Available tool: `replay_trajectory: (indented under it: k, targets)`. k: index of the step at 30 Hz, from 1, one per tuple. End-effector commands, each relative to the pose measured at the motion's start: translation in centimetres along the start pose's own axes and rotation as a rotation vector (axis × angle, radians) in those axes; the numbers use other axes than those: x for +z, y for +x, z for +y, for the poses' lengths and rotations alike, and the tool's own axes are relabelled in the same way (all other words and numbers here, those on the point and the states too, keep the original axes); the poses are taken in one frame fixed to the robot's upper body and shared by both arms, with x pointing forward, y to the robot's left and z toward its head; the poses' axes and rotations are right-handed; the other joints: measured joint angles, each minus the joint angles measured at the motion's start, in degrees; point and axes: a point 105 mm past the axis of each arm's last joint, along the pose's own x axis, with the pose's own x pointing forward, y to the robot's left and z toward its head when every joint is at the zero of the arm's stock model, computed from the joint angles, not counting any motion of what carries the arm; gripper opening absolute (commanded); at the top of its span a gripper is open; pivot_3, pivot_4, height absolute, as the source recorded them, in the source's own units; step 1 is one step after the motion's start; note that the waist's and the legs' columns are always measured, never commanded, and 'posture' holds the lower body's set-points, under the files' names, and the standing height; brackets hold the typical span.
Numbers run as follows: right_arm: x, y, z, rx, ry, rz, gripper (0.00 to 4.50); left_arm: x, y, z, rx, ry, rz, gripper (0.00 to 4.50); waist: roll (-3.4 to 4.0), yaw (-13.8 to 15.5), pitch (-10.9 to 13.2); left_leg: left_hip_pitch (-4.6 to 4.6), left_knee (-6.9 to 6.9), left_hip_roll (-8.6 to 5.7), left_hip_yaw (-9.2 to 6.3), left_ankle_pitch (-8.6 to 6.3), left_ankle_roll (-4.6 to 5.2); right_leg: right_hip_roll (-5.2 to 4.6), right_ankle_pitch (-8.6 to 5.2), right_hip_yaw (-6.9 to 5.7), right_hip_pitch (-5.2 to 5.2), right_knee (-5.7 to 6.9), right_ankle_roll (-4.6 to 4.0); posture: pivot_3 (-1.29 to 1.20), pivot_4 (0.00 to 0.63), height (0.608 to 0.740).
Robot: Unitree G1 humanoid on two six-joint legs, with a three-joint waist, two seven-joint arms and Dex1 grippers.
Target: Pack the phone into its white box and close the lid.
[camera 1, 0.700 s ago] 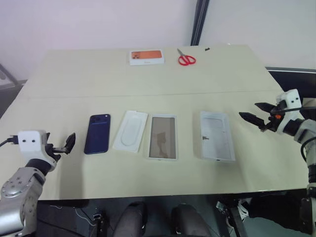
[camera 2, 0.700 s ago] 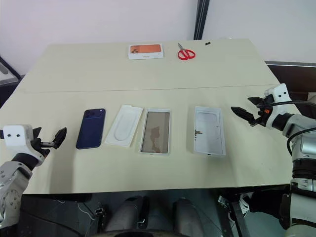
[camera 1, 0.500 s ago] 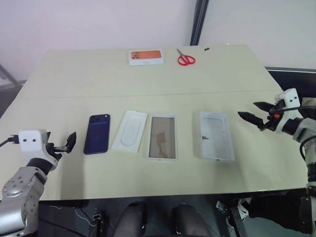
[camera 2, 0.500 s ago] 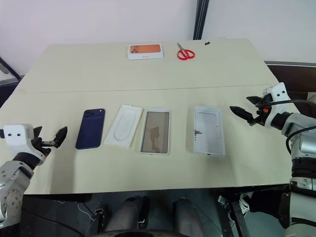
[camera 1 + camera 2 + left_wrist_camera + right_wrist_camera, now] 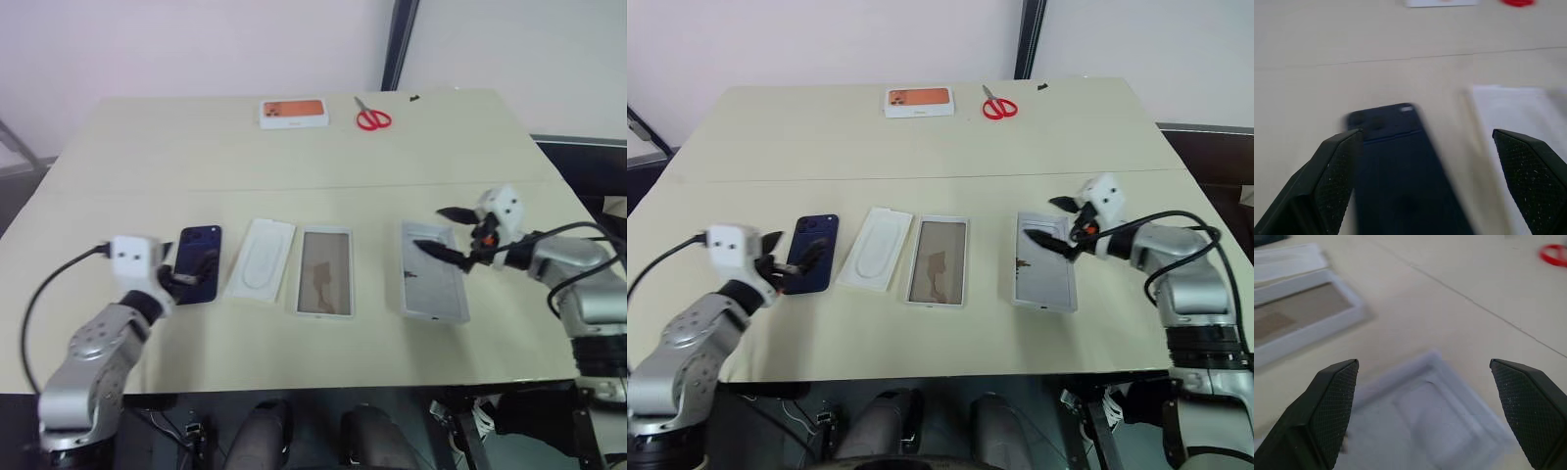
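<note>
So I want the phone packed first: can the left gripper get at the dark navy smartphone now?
Probably yes: the left gripper hangs right at the dark navy smartphone, jaws open astride its near end, with nothing between them.

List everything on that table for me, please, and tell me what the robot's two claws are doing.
table: one, pale beige, carries everything.
phone: one, dark navy, near-left part of the table, lying flat.
insert: one, thin white with an oval recess, just right of the phone.
white box: one, white rim, grey-brown floor, middle of the row, nothing in it.
lid: one, white, inside facing up, right end of the row.
small box: one, white with an orange picture, far edge.
scissors: one pair, red handles, far edge, right of the small box.
left gripper: black fingers, open, at the phone's near end.
right gripper: black fingers, open, over the lid's far end.
</note>
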Motion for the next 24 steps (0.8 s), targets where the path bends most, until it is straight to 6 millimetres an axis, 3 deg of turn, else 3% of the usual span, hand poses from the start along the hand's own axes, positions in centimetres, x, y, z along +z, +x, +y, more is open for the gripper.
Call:
replay_trajectory:
  k: [1, 7, 10, 15, 19, 24]
  targets:
    - [2.5, 0.9, 2.8, 0.063, -0.056, -0.068, 4.50, 0.2, 1.1, -1.4, -0.052, 0.039, 0.029, 4.46, 0.00, 0.0, 0.0, 0.00, 0.00, 0.00, 0.00, 0.00, 0.00, 0.01, 0.00, 0.00, -0.01, 0.00, 0.00, 0.00, 0.150, 0.740]
    - [3.6, 1.7, 6.5, 0.146, -0.055, -0.102, 4.50, -0.2, 3.8, -2.1, -0.053, -0.031, 0.174, 4.46, -0.02, 0.6, 0.0, 0.00, 0.02, 0.00, -0.02, 0.00, 0.00, 0.03, 0.00, 0.00, -0.01, 0.03, 0.00, 0.00, 0.150, 0.740]
    - [3.9, 1.9, 7.5, 0.178, -0.056, -0.110, 4.50, 0.7, 5.0, -2.6, -0.083, -0.098, 0.242, 4.46, -0.08, 0.7, 0.0, -0.04, 0.13, -0.01, -0.13, 0.00, 0.00, 0.04, 0.00, -0.12, 0.01, 0.04, 0.01, 0.00, 0.150, 0.740]
    - [4.5, 2.3, 8.2, 0.211, -0.069, -0.120, 4.50, 1.1, 5.8, -2.9, -0.121, -0.183, 0.330, 4.46, -0.08, 0.3, 0.0, -0.05, 0.13, -0.02, -0.11, 0.05, -0.09, 0.07, 0.00, -0.08, -0.04, 0.06, 0.01, 0.00, 0.150, 0.740]
    - [4.9, 2.4, 8.0, 0.209, -0.082, -0.131, 4.50, 0.0, 6.2, -3.1, -0.142, -0.228, 0.498, 4.46, -0.08, 0.2, 0.0, -0.05, 0.11, -0.02, -0.09, 0.10, -0.16, 0.08, 0.00, -0.06, -0.09, 0.12, 0.01, 0.00, 0.150, 0.740]
    - [4.8, 2.2, 8.1, 0.205, -0.084, -0.129, 4.50, 0.0, 6.3, -3.2, -0.160, -0.272, 0.558, 4.46, -0.10, 0.2, 0.0, -0.05, 0.13, -0.02, -0.08, 0.15, -0.25, 0.07, 0.00, -0.05, -0.08, 0.12, 0.01, 0.00, 0.150, 0.740]
